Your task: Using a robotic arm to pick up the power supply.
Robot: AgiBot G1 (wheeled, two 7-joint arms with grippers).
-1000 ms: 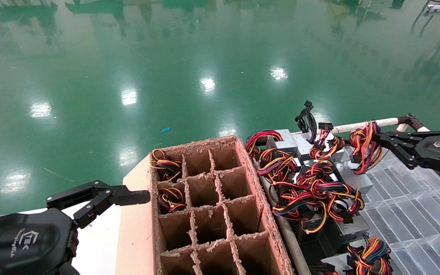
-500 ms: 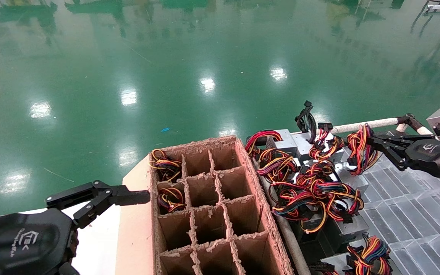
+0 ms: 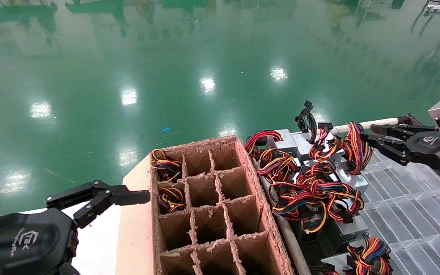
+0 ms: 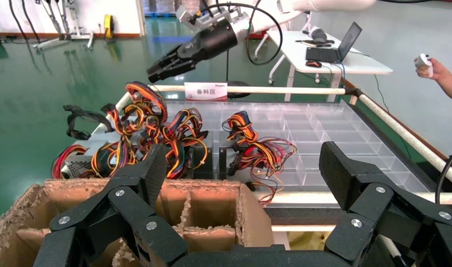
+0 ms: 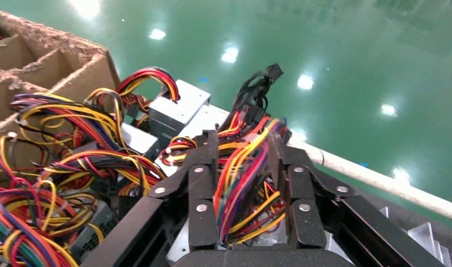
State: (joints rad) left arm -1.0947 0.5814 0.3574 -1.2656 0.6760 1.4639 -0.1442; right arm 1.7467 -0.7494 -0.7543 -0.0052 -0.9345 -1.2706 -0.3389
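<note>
- At the right edge of the head view, our right gripper [image 3: 365, 138] reached in over the far end of the pile of supplies [image 3: 315, 183].
- Its wrist view showed the jaws narrowed around a wire bundle [image 5: 251, 178], one finger [image 5: 200, 183] on each side of the loop, so it was letting go of wires and not a metal box.
- In the head view that bundle [image 3: 355, 147] arched up at the gripper, above the grey boxes beneath; the supply [image 3: 351, 179] it seemed to belong to sat just below, at centre right, though we could not trace the wires to it with certainty.
- We judged the jaws opening and no lift under way: we could not tell whether the box had left the pile.
- What was left: drawing the opened gripper away from the wires.
- Our left gripper [image 3: 101, 198] sat parked at the lower left, jaws wide apart, beside the divided carton [image 3: 269, 229].
- Two carton cells in the upper left of the box already held wired units [image 3: 166, 183].
</note>
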